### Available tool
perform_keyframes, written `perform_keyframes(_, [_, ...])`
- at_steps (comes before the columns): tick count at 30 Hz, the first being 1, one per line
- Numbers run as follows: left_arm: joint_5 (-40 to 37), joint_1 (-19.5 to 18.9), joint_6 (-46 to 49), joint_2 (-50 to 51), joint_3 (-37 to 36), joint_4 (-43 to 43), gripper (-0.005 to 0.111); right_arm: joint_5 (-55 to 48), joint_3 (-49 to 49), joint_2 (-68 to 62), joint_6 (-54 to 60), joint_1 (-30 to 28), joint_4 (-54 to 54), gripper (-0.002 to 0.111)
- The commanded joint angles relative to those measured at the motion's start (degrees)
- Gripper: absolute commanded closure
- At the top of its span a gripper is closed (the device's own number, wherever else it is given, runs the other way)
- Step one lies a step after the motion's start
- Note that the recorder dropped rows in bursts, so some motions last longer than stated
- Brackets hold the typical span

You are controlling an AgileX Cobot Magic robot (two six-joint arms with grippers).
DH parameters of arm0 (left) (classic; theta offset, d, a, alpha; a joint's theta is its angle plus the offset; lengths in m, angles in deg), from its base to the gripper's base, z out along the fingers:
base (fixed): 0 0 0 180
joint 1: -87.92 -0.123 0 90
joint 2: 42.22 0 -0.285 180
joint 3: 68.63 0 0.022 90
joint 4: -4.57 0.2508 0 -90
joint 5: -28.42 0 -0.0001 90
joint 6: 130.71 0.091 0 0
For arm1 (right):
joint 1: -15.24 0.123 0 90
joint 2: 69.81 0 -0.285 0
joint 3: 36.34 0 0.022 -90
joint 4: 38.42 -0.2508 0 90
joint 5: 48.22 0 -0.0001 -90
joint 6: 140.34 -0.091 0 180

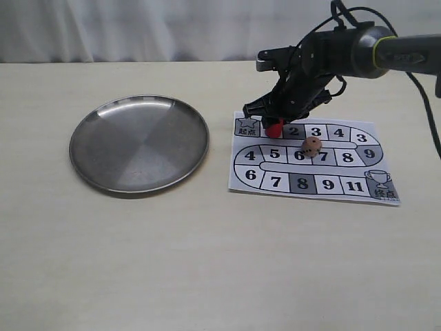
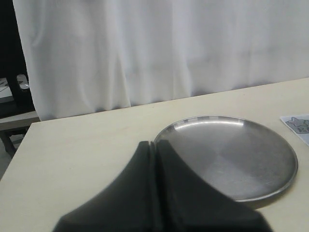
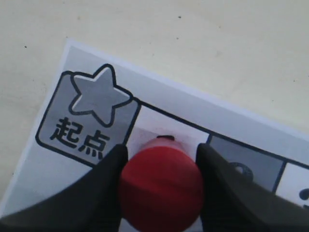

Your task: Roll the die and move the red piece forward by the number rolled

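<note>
Table (image 1: pixel 207 262) carries everything, pale and wide, with plenty of bare room toward the near edge. Steel plate (image 1: pixel 138 145) sits well to the left in the exterior view, with nothing on it. My left jaws are pressed together with nothing between them, and they hang short of that plate, well away from the game.

Paper board (image 1: pixel 331 185) lies flat on the right, and my right arm (image 1: pixel 386 52) reaches down over its far left corner. My right jaws straddle the red piece (image 3: pixel 161 186) from above. One side presses each flank, so I judge them closed on it.

That piece stands upright on the square just beside the star square, with the square marked 2 next along. It lies straight below my wrist, so the coming move is to open those jaws and leave it on its square. The squares marked 2, 3 and 4 have nothing on them.

Smallest is the die (image 1: pixel 312 146), resting on the middle row about the 6 and 7. Its top face is too small for me to read.
</note>
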Motion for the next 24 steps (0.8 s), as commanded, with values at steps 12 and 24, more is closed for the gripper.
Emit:
perform_keyframes(12, [0.5, 0.1, -0.1, -0.1, -0.1, 0.0, 0.107, -0.2, -0.3, -0.9, -0.2, 0.0, 0.4, 0.096])
perform_keyframes(24, [0.5, 0.1, -0.1, -0.1, -0.1, 0.0, 0.107, 0.3, 0.3, -0.9, -0.2, 0.0, 0.4, 0.048])
